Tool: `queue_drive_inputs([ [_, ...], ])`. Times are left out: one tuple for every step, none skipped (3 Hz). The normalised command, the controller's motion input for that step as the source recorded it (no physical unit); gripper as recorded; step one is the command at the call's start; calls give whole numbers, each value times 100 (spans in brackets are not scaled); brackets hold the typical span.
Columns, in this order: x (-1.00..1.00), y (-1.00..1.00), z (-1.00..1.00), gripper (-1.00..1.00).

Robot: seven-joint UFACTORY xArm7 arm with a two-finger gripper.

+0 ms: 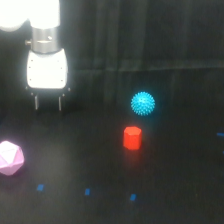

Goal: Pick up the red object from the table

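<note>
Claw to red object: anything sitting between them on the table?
No. In the exterior view, only bare table lies between the claw and the red object. The blue ball sits just beyond it, off that line.

Black matte table (pixel 170 190), few blue marks; on it: red object (pixel 132 138), cyan spiky ball (pixel 143 103), pink polyhedron (pixel 10 158).

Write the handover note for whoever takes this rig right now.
Gripper: open, empty, hanging in the upper part of the exterior view's left.
Small red faceted cylinder: upright on the black matte table, untouched, off to the gripper's right in this view, just below the cyan spiky ball.
Pale pink faceted polyhedron: at the left edge.
Done: nothing yet.
Left: approach, grasp, lift the red cylinder.
</note>
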Motion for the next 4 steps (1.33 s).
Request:
queue_drive_inputs([
  [94, -2, -81, 87],
  [100, -64, -22, 94],
  [99, -41, -76, 93],
  [-5, -61, 35, 63],
])
